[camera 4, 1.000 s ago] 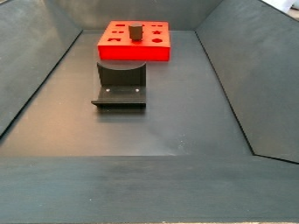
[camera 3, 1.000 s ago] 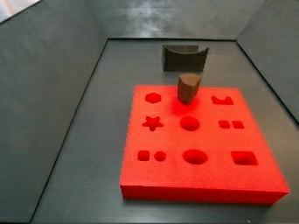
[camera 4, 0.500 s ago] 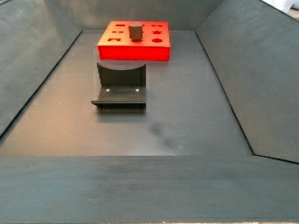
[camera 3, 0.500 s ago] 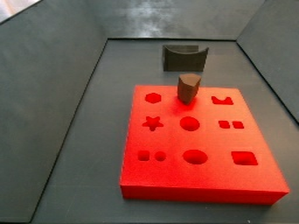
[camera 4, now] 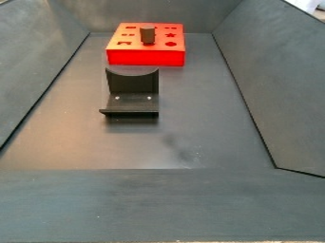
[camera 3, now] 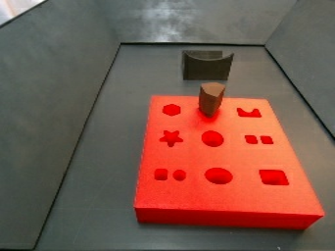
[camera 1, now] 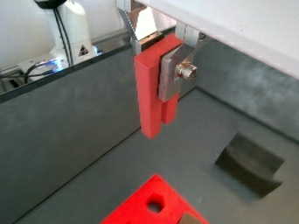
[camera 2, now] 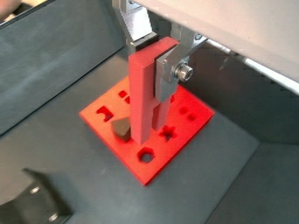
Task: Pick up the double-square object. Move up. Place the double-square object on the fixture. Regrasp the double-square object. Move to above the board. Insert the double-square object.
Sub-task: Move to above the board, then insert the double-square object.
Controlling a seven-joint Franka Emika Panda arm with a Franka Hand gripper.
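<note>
My gripper [camera 1: 156,75] is shut on the double-square object [camera 1: 149,105], a red oblong block that hangs down between the silver fingers [camera 1: 177,73], high above the floor. Both wrist views show it [camera 2: 142,105]. In a wrist view the block hangs above the red board [camera 2: 194,117]. The board lies flat on the floor in both side views [camera 3: 190,157] [camera 4: 146,58], and its corner shows in a wrist view [camera 1: 146,206]. The dark fixture [camera 3: 206,67] [camera 4: 131,98] stands beside the board and shows in both wrist views [camera 1: 251,163] [camera 2: 41,206]. The gripper is out of both side views.
A brown upright peg with a slanted top [camera 3: 211,98] [camera 4: 147,36] stands in a hole of the board, and shows in a wrist view [camera 2: 121,131]. Sloping grey walls [camera 3: 53,118] [camera 4: 260,85] close in the floor on all sides.
</note>
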